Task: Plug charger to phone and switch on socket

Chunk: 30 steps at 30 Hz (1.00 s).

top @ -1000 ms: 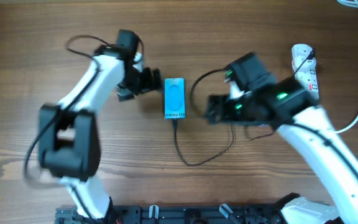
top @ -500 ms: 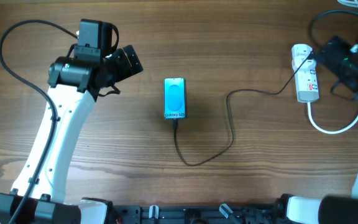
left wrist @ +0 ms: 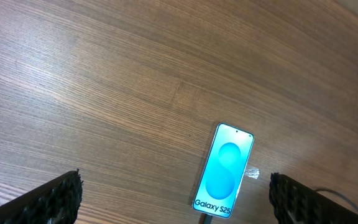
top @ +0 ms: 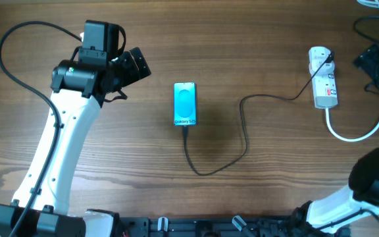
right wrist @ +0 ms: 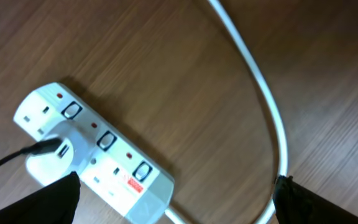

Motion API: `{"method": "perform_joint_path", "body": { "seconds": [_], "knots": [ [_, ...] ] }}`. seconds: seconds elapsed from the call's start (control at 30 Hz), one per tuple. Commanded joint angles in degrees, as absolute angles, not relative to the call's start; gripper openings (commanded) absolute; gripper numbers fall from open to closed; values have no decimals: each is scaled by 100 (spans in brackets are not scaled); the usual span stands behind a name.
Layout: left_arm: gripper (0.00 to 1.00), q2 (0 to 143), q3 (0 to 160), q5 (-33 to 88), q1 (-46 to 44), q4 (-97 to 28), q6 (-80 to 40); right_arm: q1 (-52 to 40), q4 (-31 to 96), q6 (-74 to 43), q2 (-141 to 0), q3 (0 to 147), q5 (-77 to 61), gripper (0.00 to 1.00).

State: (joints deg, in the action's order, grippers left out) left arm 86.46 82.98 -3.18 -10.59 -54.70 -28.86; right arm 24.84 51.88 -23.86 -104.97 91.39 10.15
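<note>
Left gripper (top: 139,64), jaws spread, points toward phone (top: 185,103).

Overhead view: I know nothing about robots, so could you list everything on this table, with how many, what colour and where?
Table: one, brown wood, under everything.
Phone: one, turquoise screen, centre.
Charger: one, thin black cable, running from the phone's short edge to the socket.
Socket: one, white with red marks, right side.
White lead: one, looping beside the socket.
Left arm: one, white and black, left of the phone, jaws open.
Right arm: one, white and black, right edge, jaws open.
</note>
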Motion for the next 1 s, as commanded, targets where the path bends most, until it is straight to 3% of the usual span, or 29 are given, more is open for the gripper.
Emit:
{"method": "perform_joint_path", "body": {
  "seconds": [0.0,0.97],
  "knots": [
    [100,8678,8298,-397,-1070,-5472,-2941,2477,4967,-2073,-10847,9225,1052,100],
    [100,8678,8298,-397,-1070,-5472,-2941,2477,4097,-1669,-11981,9028,329,100]
  ]
}}
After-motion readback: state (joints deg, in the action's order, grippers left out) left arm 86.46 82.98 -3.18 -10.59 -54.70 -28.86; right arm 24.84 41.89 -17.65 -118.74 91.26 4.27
